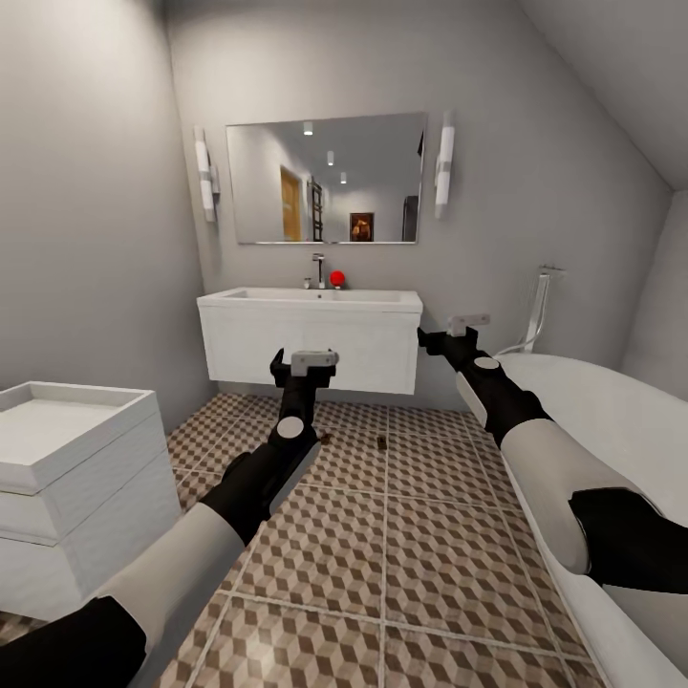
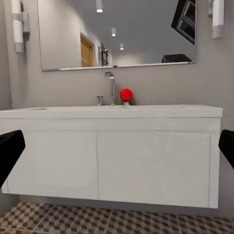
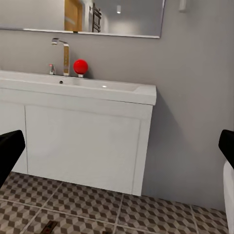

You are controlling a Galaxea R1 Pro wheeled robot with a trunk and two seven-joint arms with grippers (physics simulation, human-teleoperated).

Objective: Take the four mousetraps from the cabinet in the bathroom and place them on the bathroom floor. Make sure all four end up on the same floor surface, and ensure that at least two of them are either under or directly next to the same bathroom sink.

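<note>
Left gripper (image 1: 304, 368): fingers (image 2: 9, 151) spread wide, nothing between them. Held above the floor (image 1: 382, 535) in front of the sink (image 1: 311, 334), aimed straight at its white cabinet doors. Right gripper (image 1: 441, 341): fingers (image 3: 8, 150) also wide apart, empty. It hangs off the sink's right end, near the grey wall, pointing at the sink's corner and the tiles under it.

Two small dark items on the floor just in front of the sink: one mousetrap (image 1: 326, 440) beside the left forearm, a second mousetrap (image 1: 381, 443) slightly right of it. Both too small to make out in detail. The right wrist camera catches a trap (image 3: 50, 225) on the tiles below the sink front.

On the sink: chrome tap (image 1: 318, 269) at the back, red ball (image 1: 336, 278) just right of it. Mirror (image 1: 327, 179) above the sink, a tube light either side. Bathtub (image 1: 612, 449) along the wall right of the sink, under the right arm. White drawer unit (image 1: 72, 478) left of the sink, against the left wall.
</note>
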